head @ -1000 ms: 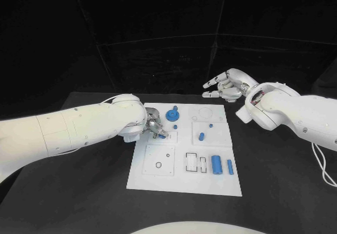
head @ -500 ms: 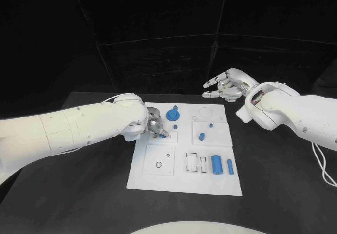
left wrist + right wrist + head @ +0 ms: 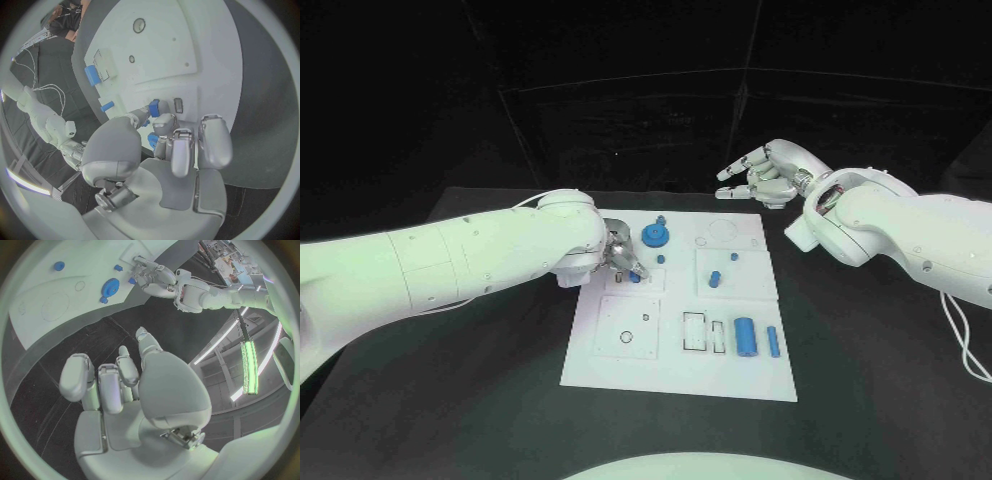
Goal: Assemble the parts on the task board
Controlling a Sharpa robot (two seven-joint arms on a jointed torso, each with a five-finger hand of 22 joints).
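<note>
The white task board (image 3: 678, 372) lies in the middle of the black table. My left hand (image 3: 619, 256) is over the board's left side and pinches a small blue part (image 3: 633, 279) between thumb and fingers, low over the board. In the left wrist view the same blue part (image 3: 153, 107) is at the fingertips (image 3: 164, 121), beside a small slot (image 3: 178, 104). My right hand (image 3: 759, 176) hovers beyond the board's far right corner, fingers apart, holding nothing. A blue round part (image 3: 656, 236) stands near the far edge, also seen as the round part (image 3: 111, 286).
On the board stand a blue peg (image 3: 713, 278) and two small blue studs (image 3: 661, 259) (image 3: 731, 257). A blue cylinder (image 3: 746, 337) and a thin blue bar (image 3: 773, 342) lie near the right front. Rectangular slots (image 3: 694, 332) and round holes (image 3: 627, 337) mark the front half.
</note>
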